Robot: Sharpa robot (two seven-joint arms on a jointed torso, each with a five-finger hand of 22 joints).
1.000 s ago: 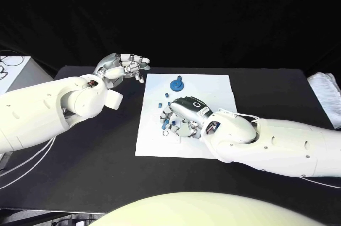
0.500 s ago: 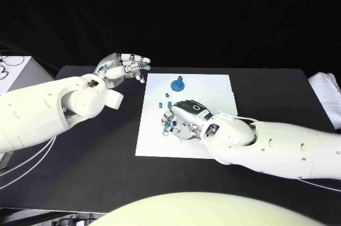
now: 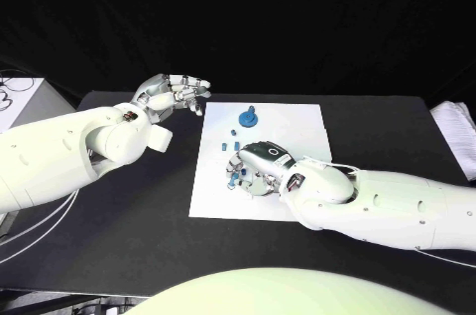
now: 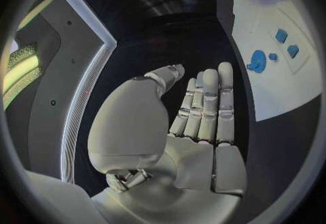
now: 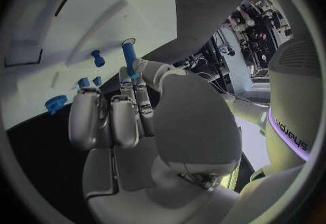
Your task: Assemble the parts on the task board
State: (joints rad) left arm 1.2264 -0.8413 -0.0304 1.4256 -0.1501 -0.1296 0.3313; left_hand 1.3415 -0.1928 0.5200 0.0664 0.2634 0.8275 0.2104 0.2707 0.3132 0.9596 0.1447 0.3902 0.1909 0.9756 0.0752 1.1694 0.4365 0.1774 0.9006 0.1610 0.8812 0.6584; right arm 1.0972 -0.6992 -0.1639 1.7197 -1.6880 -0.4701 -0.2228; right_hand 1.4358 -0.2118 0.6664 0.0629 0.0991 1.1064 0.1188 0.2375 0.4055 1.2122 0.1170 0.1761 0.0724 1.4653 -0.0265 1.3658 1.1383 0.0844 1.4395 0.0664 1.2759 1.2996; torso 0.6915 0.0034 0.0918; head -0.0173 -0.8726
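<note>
The white task board [image 3: 287, 122] lies mid-table, with a blue gear [image 3: 248, 117] standing near its far edge and small blue parts [image 3: 225, 146] beside it. My right hand [image 3: 260, 165] hovers palm-down over the board's middle-left. It pinches a long blue peg [image 5: 129, 58] between thumb and finger, the peg's tip at a small ring on the board [image 5: 102, 6]. A short blue peg [image 5: 98, 59] and the gear [image 5: 56, 104] lie close by. My left hand [image 3: 174, 95] is held up off the board's far left corner, with its fingers [image 4: 204, 104] extended and nothing in it.
A white box [image 3: 25, 102] stands at the table's left edge and a folded white cloth [image 3: 455, 133] at the right edge. More small blue parts [image 3: 231, 181] lie under my right hand's fingers. The black table [image 3: 129, 225] is bare in front.
My right hand has shifted slightly toward the near side over the board and lowered. The left arm has not moved.
</note>
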